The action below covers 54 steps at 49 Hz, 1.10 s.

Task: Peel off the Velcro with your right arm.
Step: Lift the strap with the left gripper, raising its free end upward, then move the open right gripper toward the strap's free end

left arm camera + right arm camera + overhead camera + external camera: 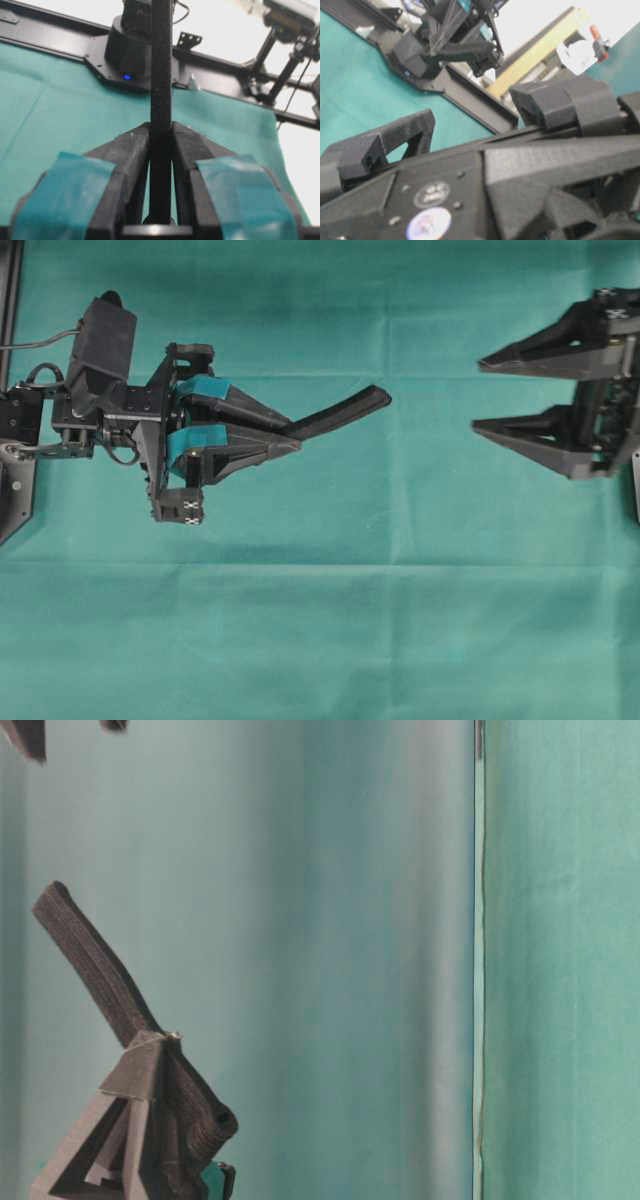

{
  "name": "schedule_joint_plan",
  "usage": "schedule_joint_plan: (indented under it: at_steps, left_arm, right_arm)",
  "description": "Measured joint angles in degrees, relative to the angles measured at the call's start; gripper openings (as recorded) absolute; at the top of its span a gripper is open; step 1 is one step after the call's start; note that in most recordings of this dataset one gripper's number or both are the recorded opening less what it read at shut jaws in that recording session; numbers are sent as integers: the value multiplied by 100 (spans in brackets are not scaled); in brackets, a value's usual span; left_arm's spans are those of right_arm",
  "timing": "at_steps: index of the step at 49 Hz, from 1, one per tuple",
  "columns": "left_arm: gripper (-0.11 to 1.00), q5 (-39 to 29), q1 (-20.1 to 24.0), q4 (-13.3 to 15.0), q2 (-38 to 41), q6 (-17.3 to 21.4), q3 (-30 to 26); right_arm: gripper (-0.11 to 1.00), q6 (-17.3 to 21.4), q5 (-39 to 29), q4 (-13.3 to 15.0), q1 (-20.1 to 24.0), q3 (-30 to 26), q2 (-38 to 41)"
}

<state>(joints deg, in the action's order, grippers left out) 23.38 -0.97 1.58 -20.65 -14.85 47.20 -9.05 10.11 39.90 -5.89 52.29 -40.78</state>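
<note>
velcro (340,411): thin, rough-textured flexible black strip

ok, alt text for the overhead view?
Left gripper with teal-padded fingers is shut on a thin black Velcro strip angled toward the open, all-black right gripper, apart from it, above the green cloth.

I see the Velcro (338,412) as a thin black strip with a rough, grainy face, clamped partway along between the tips of the left pincer (290,436) and jutting out straight, off the counter, toward its right edge. The right arm (590,390) sits at that edge, its all-black pointed fingers (520,432) spread wide, well apart from the strip's free end.
</note>
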Motion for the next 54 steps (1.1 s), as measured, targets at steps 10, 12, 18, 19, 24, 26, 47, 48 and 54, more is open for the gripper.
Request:
schedule_joint_plan:
  at_steps: [10, 12, 18, 19, 24, 26, 47, 48, 54]
  left_arm:
    - [13, 26, 0, 0, 9, -141, 0]
    - [13, 26, 0, 9, 9, -149, 0]
    - [13, 26, 0, 9, 9, -149, 0]
    - [13, 26, 9, 9, 9, -149, 0]
    - [13, 18, 35, 9, 9, -158, 0]
    - [13, 18, 44, 9, 9, -158, 0]
    - [13, -9, 88, 9, 9, -167, 0]
    - [13, -9, 88, 9, 9, -167, 0]
    - [13, -18, 88, 18, 18, -167, 0]
  right_arm:
    - [93, -97, 167, 0, -9, -211, 439]
    - [92, -97, 211, 9, -9, -237, 510]
    - [89, -97, 325, 26, -9, -334, 686]
    - [88, -97, 343, 26, -9, -352, 703]
    - [88, -97, 439, 26, -9, -413, 809]
    - [88, -97, 501, 26, -9, -422, 853]
    - [88, -97, 721, 35, 9, -589, 1151]
    - [88, -105, 721, 35, 18, -598, 1160]
    - [88, -97, 721, 35, 9, -642, 1239]
